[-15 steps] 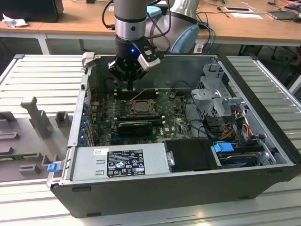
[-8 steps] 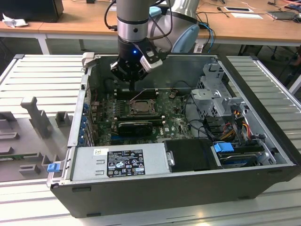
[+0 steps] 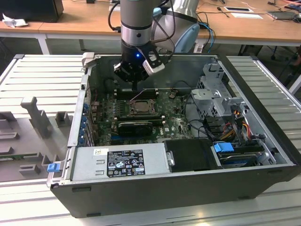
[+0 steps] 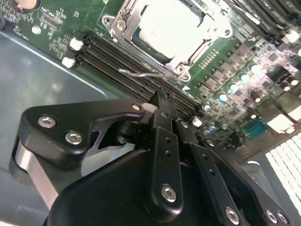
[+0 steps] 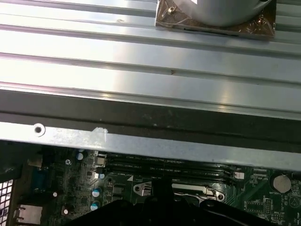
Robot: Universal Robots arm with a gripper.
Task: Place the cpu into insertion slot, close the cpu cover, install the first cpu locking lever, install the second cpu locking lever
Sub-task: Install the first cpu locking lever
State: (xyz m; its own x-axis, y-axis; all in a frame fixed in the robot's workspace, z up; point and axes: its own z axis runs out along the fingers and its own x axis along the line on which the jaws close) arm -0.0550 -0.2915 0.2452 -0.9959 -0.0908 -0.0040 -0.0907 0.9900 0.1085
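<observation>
With its fingers pressed together and holding nothing, the tool (image 4: 162, 101) hovers beside a thin lever (image 4: 141, 74) near the covered cpu (image 4: 171, 26); a slip could gouge the memory slots (image 4: 117, 63).

You have one open computer case (image 3: 263, 155) on the ribbed desk (image 3: 42, 75), holding one green motherboard (image 3: 176, 125). On it you can count one cpu (image 4: 171, 26) seated under one cpu cover (image 4: 123, 21). One arm carries one tool (image 3: 137, 88) above the board. One power supply box (image 3: 117, 162) sits at the case's near wall, and two blue clips show: one (image 3: 53, 166), another (image 3: 224, 147).
</observation>
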